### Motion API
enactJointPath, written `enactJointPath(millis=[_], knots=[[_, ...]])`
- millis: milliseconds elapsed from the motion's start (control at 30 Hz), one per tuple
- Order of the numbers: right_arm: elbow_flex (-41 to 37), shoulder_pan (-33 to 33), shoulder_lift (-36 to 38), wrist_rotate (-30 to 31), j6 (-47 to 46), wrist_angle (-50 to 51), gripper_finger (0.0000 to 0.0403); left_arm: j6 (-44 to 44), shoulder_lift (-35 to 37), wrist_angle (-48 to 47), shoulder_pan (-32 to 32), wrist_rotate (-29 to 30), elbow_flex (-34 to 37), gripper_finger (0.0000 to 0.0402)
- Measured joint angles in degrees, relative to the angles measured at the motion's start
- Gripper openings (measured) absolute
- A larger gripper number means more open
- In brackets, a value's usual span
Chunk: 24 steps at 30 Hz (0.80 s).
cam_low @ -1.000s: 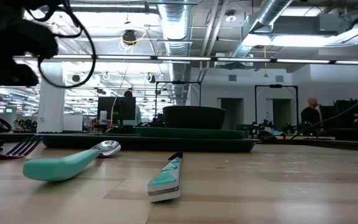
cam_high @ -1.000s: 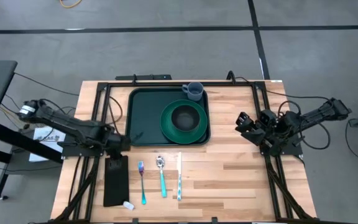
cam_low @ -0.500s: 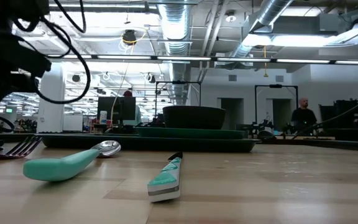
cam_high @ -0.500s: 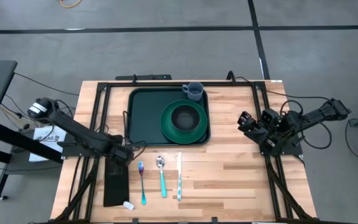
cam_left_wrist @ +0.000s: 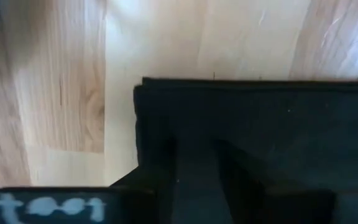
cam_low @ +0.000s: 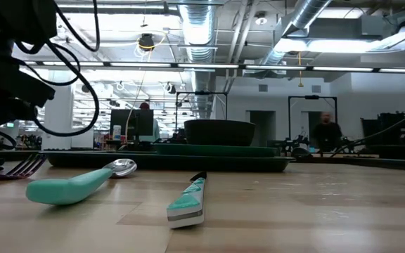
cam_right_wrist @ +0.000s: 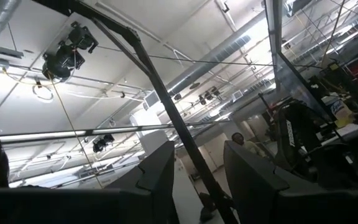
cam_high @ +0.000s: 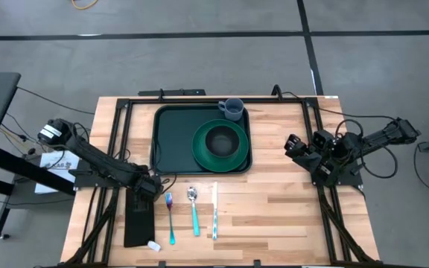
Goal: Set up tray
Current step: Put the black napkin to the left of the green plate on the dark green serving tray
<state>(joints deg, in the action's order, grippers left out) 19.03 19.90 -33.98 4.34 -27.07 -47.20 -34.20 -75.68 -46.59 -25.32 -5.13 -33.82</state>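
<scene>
Overhead, we see the tray (cam_high: 177, 141) in the upper middle of the frame, holding a plate (cam_high: 220, 145) with a bowl and a cup (cam_high: 232, 109). The left claw (cam_high: 151, 186) sits at the upper end of the napkin (cam_high: 139, 217), lower left, just beside the fork (cam_high: 170, 217); spoon (cam_high: 194, 211) and knife (cam_high: 214, 211) lie to its right. We judge the risk to be a sideways drag: the cloth could bunch or knock the fork out of line. Against the picture a second back, that arm has swung from the tray's lower left corner down onto the napkin. The right claw (cam_high: 295, 146) waits at centre right, fingers apart, barely shifted.

Level with the table, the spoon (cam_low: 76, 184) and knife (cam_low: 188, 200) fill the lower centre and the tray (cam_low: 167, 160) runs across the middle. The dark arm at upper left now hangs lower, and a person at far right has walked leftward.

From the left wrist, the napkin (cam_left_wrist: 260, 137) covers the lower right of the frame; we cannot tell whether the fingers are spread or pinched.

From the right wrist, a dark post and the room behind it show between two parted fingers (cam_right_wrist: 157, 171).
</scene>
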Motion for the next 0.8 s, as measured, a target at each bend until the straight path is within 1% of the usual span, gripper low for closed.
enactJointPath(millis=[67,267,367,467,567,633,800], knots=[[0.0,0.0,0.0,0.02,0.0,0.0,0.0131,-0.38,0.06,0.07,0.0,0.12,0.0,0.012],[0.0,0.0,-0.02,0.04,0.0,-0.02,0.0131,-0.45,0.02,-0.74,0.0,4.32,0.0,0.0168],[0.0,0.0,-0.02,0.04,-0.04,0.0,0.0131,-0.43,0.02,-0.68,0.0,5.9,0.0,0.0178],[0.0,0.01,-0.02,0.04,-0.07,0.0,0.0131,-0.27,0.02,0.04,0.0,6.53,0.36,0.0177],[0.0,0.0,-0.02,0.07,-0.25,0.0,0.0131,-0.2,-0.26,1.57,0.0,6.89,1.03,0.0164],[0.0,-0.02,-0.02,0.07,-1.28,0.0,0.0131,-0.62,-0.21,2.88,-0.01,6.72,1.78,0.0144],[0.0,-0.02,-0.02,0.11,-2.54,0.0,0.0131,-1.81,-0.18,3.68,0.0,6.58,2.64,0.007]])
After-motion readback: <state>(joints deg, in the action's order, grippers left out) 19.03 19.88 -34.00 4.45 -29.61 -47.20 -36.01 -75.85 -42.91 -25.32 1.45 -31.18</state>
